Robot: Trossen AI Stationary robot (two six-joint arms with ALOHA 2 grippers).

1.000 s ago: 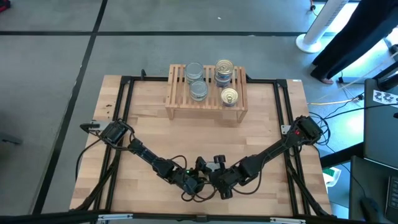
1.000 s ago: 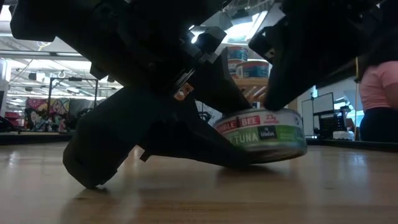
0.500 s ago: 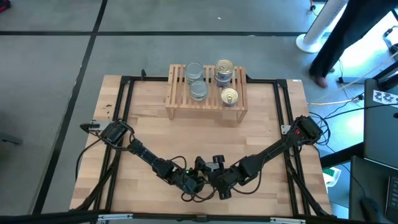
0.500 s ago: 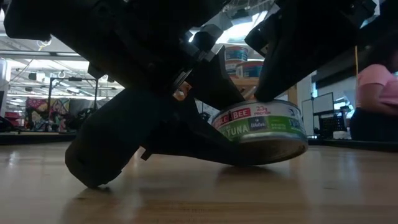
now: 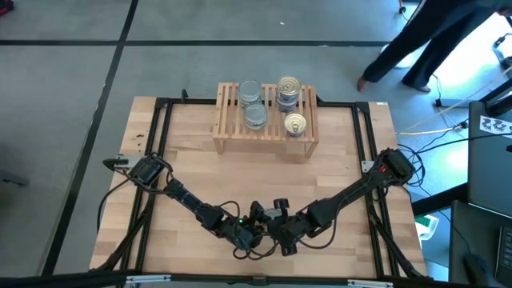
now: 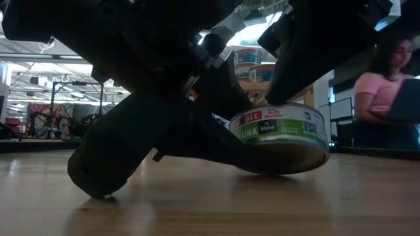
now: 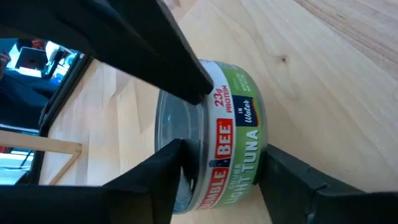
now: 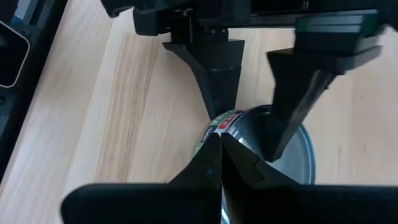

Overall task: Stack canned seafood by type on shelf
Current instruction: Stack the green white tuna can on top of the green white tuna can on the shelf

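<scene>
Shelf (image 5: 265,136) holding five tins, gold pair stacked (image 5: 288,90)

A light-wood desk (image 5: 200,176) with a black frame (image 5: 164,102) at its edges stands on a grey floor (image 5: 64,72). A person in a pink top (image 6: 375,82) carries a laptop (image 6: 405,101). The same person's dark-trousered legs (image 5: 448,40) cross the floor beside cables (image 5: 432,126).
</scene>
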